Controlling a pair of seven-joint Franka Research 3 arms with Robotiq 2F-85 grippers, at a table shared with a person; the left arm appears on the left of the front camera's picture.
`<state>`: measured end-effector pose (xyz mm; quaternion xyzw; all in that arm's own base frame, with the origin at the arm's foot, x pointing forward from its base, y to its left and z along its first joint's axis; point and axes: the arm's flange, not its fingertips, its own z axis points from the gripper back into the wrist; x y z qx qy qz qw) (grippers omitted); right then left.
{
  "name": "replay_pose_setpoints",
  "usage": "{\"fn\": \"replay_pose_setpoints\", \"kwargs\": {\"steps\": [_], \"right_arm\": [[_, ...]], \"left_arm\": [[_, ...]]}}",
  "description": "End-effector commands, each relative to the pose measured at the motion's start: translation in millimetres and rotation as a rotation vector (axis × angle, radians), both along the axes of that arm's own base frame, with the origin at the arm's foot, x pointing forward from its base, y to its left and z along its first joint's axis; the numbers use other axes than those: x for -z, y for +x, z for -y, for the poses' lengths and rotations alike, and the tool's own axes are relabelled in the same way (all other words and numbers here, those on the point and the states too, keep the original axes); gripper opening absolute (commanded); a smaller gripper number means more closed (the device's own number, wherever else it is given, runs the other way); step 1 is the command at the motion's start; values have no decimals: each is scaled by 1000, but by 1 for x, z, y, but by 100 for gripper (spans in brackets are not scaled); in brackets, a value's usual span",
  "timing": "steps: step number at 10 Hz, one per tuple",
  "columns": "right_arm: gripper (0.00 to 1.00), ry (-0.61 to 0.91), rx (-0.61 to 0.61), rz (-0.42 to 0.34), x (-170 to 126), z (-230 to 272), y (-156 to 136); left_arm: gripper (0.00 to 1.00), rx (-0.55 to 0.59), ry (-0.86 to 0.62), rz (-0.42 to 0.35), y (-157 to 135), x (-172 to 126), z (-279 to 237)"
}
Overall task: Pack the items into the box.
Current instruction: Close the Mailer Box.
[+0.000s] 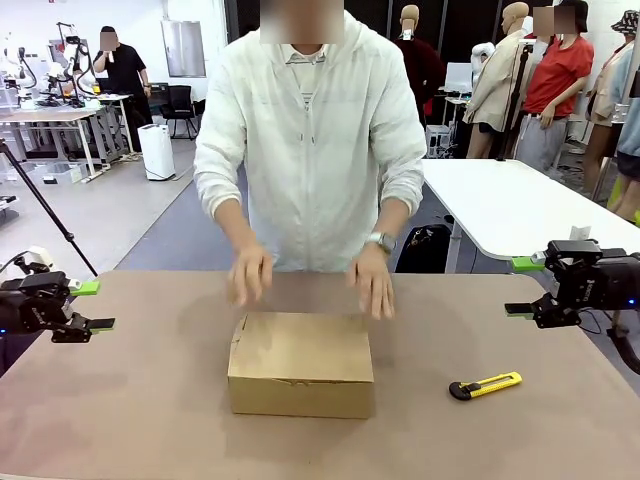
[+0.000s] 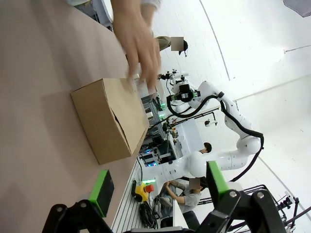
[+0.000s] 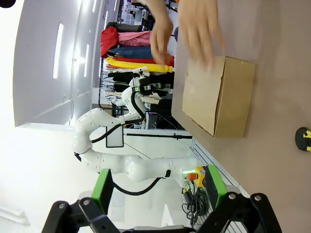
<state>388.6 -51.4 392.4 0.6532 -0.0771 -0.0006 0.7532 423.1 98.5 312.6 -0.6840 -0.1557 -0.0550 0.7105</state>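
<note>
The box (image 1: 300, 362) is a plain brown cardboard carton, lid closed, in the middle of the table; it also shows in the left wrist view (image 2: 109, 119) and the right wrist view (image 3: 218, 97). The items are hidden. A person's two hands (image 1: 250, 275) hover blurred just above the box's far edge. My left gripper (image 1: 95, 306) stands open at the table's left edge, well away from the box, with nothing between its fingers (image 2: 158, 187). Over the right edge, my right gripper (image 1: 520, 287) is also open and holds nothing (image 3: 158, 188).
A yellow-and-black utility knife (image 1: 485, 385) lies on the table to the right of the box, also at the edge of the right wrist view (image 3: 303, 140). The person stands at the far side. The brown tabletop (image 1: 150, 400) is bare around the box.
</note>
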Motion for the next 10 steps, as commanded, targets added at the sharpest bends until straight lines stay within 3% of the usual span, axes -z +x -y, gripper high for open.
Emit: {"fn": "replay_pose_setpoints", "kwargs": {"steps": [1,10], "right_arm": [[100,11,-3,9,-4,0,0],[100,11,-3,9,-4,0,0]], "left_arm": [[100,-2,0,5,1,-1,0],[100,-2,0,5,1,-1,0]]}}
